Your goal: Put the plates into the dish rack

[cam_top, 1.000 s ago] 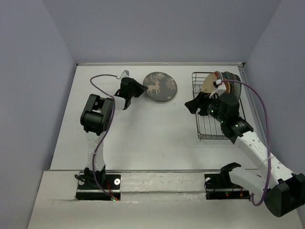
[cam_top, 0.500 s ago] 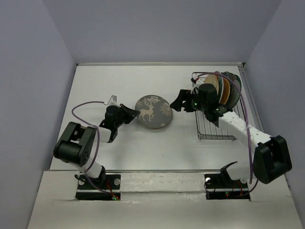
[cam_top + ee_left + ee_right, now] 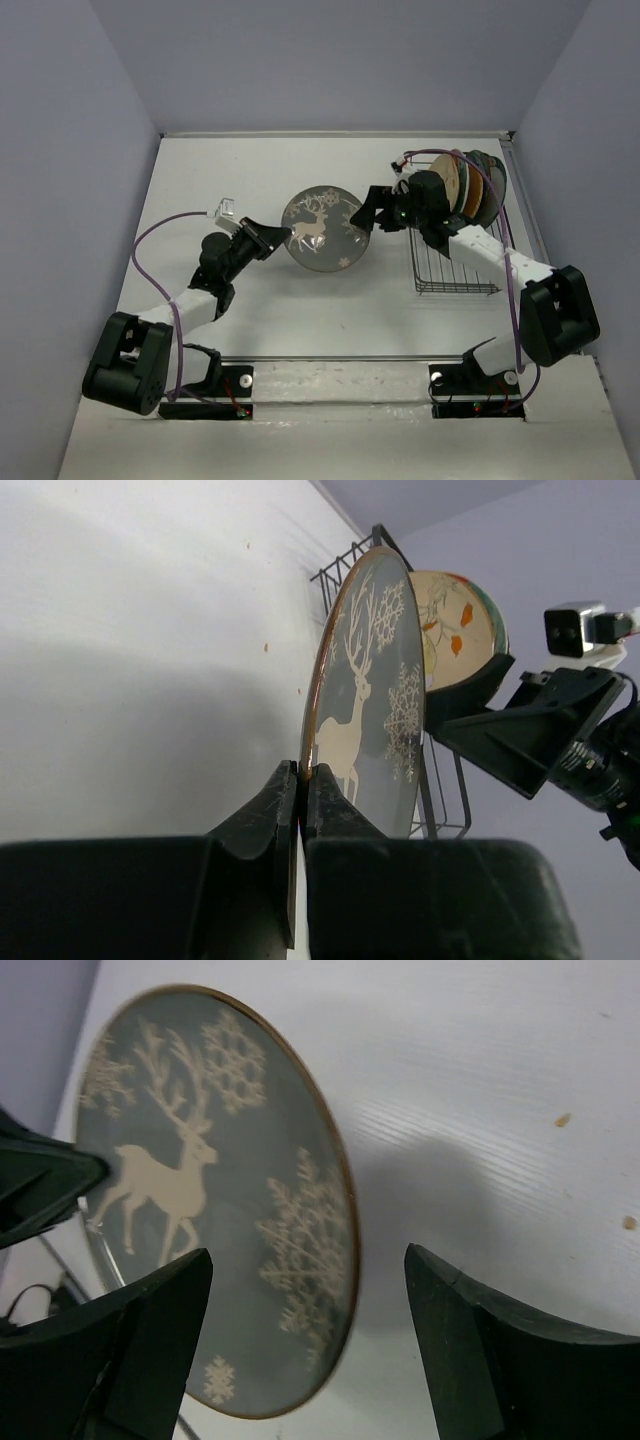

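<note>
My left gripper (image 3: 281, 238) is shut on the left rim of the grey plate with the white deer (image 3: 322, 228) and holds it tilted up off the table. In the left wrist view the fingertips (image 3: 300, 776) pinch the plate's edge (image 3: 370, 695). My right gripper (image 3: 368, 214) is open at the plate's right rim. In the right wrist view its jaws (image 3: 310, 1265) stand wide on either side of the plate's edge (image 3: 210, 1190), without touching it. The black wire dish rack (image 3: 450, 268) stands at the right. Several plates stand at its far end, the cream floral one (image 3: 443, 180) in front.
The near half of the rack (image 3: 455, 255) holds no plates. The left gripper's finger (image 3: 40, 1190) shows at the left of the right wrist view. The right arm's camera and fingers (image 3: 520, 730) show in the left wrist view, in front of the cream floral plate (image 3: 455, 620).
The deer plate lay flat at the back middle a second ago. The left gripper already had it gripped then and has since lifted it, and the right gripper has moved from the rack to its right rim.
</note>
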{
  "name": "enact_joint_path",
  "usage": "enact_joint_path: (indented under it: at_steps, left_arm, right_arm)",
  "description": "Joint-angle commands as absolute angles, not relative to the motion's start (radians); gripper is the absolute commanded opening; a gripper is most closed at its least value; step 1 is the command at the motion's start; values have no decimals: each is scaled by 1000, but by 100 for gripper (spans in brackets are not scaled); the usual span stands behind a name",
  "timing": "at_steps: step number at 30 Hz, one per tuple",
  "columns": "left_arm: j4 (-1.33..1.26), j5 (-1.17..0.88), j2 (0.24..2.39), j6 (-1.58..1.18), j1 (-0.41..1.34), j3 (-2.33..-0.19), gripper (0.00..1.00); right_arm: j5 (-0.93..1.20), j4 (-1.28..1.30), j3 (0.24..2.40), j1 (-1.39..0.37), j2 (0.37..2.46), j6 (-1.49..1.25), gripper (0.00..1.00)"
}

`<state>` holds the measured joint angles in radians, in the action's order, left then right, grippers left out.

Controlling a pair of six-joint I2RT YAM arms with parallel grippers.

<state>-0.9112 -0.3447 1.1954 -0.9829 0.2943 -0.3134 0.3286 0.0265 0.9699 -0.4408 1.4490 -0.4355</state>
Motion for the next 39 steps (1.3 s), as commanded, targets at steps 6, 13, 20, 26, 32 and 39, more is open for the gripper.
enact_joint_path:
  at_steps: [6, 13, 20, 26, 32, 39]
  left_arm:
    - [-1027, -436, 994, -1068, 293, -331, 6]
    - [-937, -460, 870, -1049, 291, -344, 5]
    - [-891, -479, 841, -1032, 291, -363, 29]
    - [-554, -427, 741, -779, 282, -512, 99]
    - [-91, -250, 647, -419, 282, -678, 99]
    - [25, -205, 586, -296, 282, -621, 99]
  right_arm:
    - [733, -296, 899, -446, 1402, -595, 56]
    - [784, -310, 848, -446, 1378, -632, 65]
    - [776, -347, 836, -456, 1283, -672, 7]
    - [542, -172, 954, -456, 1192, -572, 7]
    - [94, 67, 1113, -381, 1129, -427, 7]
    - [-552, 202, 1271, -370, 1166, -155, 7]
